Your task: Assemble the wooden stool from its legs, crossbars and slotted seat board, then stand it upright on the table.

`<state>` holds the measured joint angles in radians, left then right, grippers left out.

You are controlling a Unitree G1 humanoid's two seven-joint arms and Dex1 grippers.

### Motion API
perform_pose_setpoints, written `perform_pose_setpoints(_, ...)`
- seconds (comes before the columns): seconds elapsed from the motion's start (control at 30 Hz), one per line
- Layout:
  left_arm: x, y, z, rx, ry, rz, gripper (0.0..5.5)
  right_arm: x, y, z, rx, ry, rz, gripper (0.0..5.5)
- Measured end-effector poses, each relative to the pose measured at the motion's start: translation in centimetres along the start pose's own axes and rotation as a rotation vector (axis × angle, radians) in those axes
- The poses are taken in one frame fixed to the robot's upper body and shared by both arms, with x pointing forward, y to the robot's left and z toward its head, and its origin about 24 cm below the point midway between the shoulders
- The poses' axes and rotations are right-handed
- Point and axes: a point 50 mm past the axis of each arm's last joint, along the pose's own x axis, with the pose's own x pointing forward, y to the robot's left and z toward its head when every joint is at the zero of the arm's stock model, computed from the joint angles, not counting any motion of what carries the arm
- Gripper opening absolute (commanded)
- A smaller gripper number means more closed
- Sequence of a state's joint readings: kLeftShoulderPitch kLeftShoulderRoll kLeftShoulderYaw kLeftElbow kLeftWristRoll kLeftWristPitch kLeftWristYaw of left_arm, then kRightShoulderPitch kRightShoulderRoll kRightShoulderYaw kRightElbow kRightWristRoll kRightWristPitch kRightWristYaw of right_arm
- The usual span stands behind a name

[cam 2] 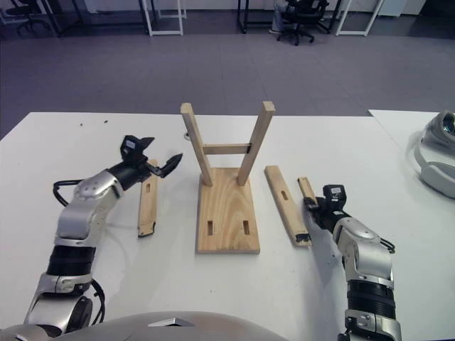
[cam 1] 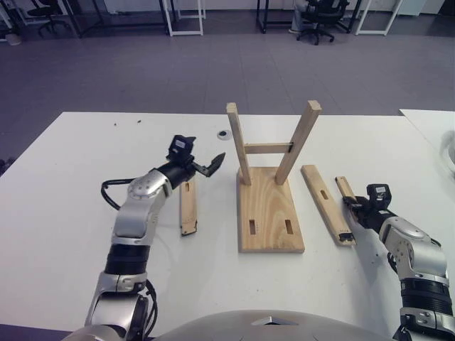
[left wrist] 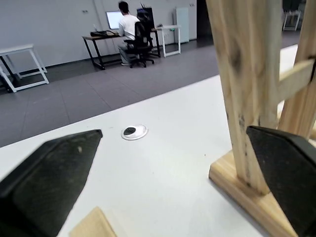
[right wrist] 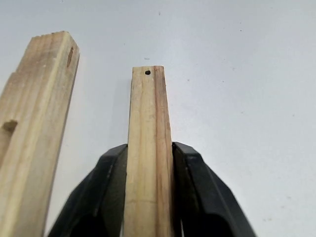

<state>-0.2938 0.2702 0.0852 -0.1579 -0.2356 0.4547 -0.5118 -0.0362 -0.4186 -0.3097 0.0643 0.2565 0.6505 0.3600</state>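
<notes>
Head view, stool: seat board (cam 1: 270, 213) lies flat on white worktop (cam 1: 71, 156). 2 upright legs (cam 1: 238, 142) stand in its far slots, w/ fitted crossbar (cam 1: 268, 148) btwn them. Near 2 slots are empty.
Head view, loose parts: loose left leg (cam 1: 188, 206) lies left of the board, loose right leg (cam 1: 325, 203) right of it, spare crossbar (cam 1: 344, 186) just beyond that.
Head view, arms: left gripper (cam 1: 206, 153) hovers above the worktop, btwn loose left leg and the upright pair. Right gripper (cam 1: 354, 206) sits low at spare crossbar's middle.
Left wrist view: jaws spread wide, nothing held. An upright leg stands close by one finger (left wrist: 286, 177).
Left risk: a knock from the open jaws could prob. tip the pair, as they seem only slotted in.
Right wrist view: jaws clamped on spare crossbar, loose right leg just beside.
Right risk: bar is held near its middle, but it may still swing or slip on lifting, or nudge the neighbour leg.
</notes>
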Motion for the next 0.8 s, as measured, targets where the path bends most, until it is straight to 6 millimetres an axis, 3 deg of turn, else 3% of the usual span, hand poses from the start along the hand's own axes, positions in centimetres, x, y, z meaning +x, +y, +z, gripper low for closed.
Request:
perform_pose_setpoints(0.07, -0.8, 1.6, 2.7, -0.047, -0.099, 0.08, 5.4, 0.1, -0.1, 0.3, 0.006, -0.049, -0.028, 1.32)
perform_pose_setpoints(0.13, -0.6, 1.8, 7.3, -0.141, -0.287, 0.082, 5.4, 0.1, -0.7, 2.5, 0.021, -0.185, -0.077, 1.32)
perform_pose_setpoints(0.2, 0.2, 0.2, 11.3, -0.279, -0.456, -0.032, 5.4, -1.1, -0.1, 9.7, -0.063, -0.493, -0.08, 1.32)
perform_pose_setpoints(0.23, 0.6, -1.0, 13.1, -0.341, -0.516, -0.111, 5.21, -2.5, 1.3, 13.9, -0.135, -0.674, -0.045, 1.32)
perform_pose_setpoints(0.27, 0.9, -2.2, 14.8, -0.397, -0.57, -0.191, 5.0, -4.7, 3.8, 18.3, -0.228, -0.874, 0.029, 1.32)
perform_pose_setpoints(0.3, 1.2, -3.2, 16.3, -0.456, -0.606, -0.26, 4.83, -7.3, 7.7, 21.5, -0.35, -1.061, 0.152, 1.32)
perform_pose_setpoints(0.37, 1.6, -4.5, 17.4, -0.535, -0.619, -0.343, 4.52, -9.1, 13.4, 22.5, -0.503, -1.175, 0.357, 1.32)
perform_pose_setpoints(0.43, 2.4, -5.8, 17.7, -0.604, -0.589, -0.414, 4.15, -9.9, 18.5, 21.6, -0.577, -1.215, 0.564, 1.32)
perform_pose_setpoints(0.47, 2.7, -6.5, 17.7, -0.622, -0.564, -0.447, 3.91, -10.2, 20.1, 21.1, -0.579, -1.228, 0.639, 1.32)
perform_pose_setpoints(0.8, 2.4, -7.7, 18.0, -0.641, -0.538, -0.507, 2.33, -10.5, 20.6, 20.8, -0.601, -1.234, 0.682, 1.32)
